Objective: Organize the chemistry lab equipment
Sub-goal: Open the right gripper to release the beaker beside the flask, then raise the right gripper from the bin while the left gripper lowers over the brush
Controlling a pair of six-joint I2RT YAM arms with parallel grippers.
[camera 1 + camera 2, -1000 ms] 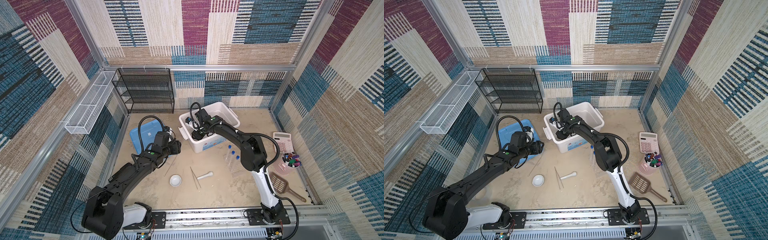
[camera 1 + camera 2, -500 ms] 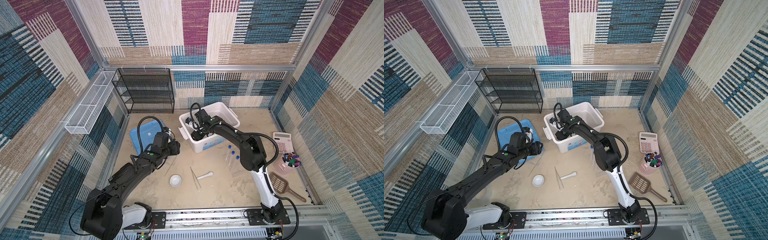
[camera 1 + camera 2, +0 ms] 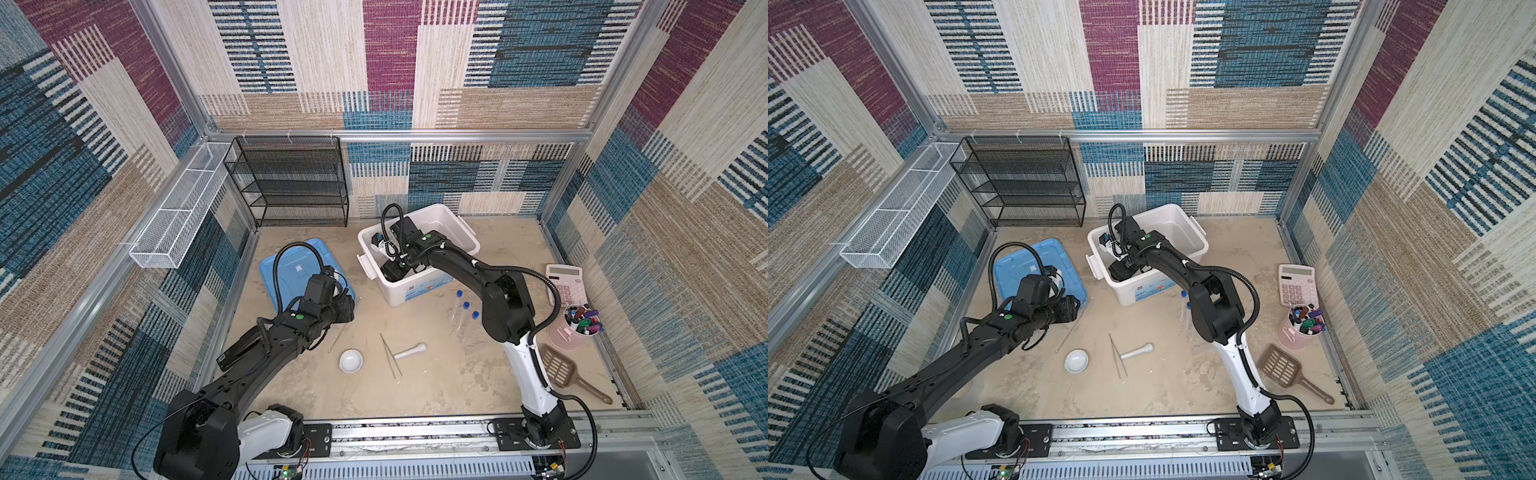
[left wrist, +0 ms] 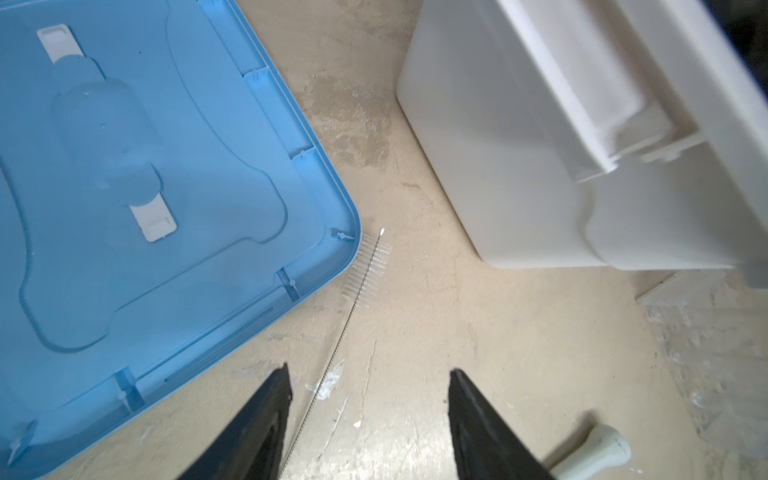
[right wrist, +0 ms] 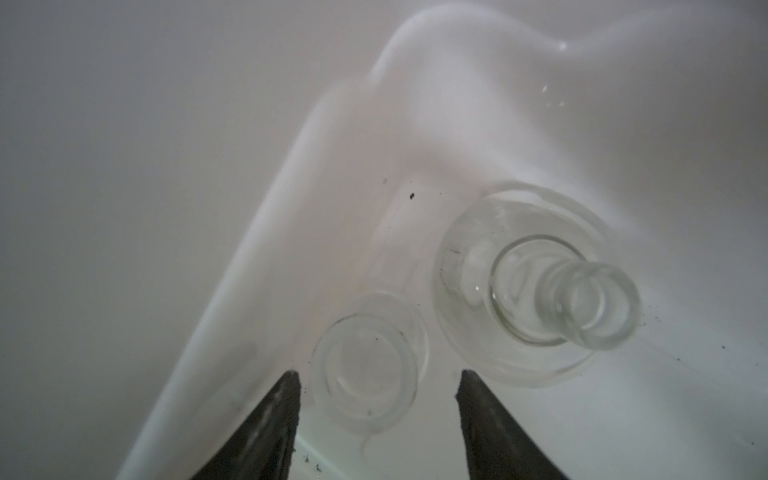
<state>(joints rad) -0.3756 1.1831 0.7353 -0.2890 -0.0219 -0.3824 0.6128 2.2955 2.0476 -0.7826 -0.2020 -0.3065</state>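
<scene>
The small white bowl (image 3: 351,360), tweezers (image 3: 390,356) and pestle (image 3: 410,351) lie apart on open floor. Farther out, the left gripper (image 4: 369,370) hangs parted and empty over the thin rod (image 4: 357,299), just beside the blue lid (image 4: 145,166). Three tubes (image 3: 461,309) lie near the white bin (image 3: 461,232). In the bin's corner, the right gripper (image 5: 378,372) stands with its jaws apart either side of a small glass dish (image 5: 365,365) without touching it. A glass flask (image 5: 536,286) crowds close beside the dish.

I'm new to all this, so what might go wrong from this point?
The right end effector, open, straddles a small glass jar inside the white bin, close beside a larger flask; withdrawing crookedly might knock them together. The left end effector hovers open over a thin brush lying flat beside the blue lid; such thin wire may slip the grip.
</scene>
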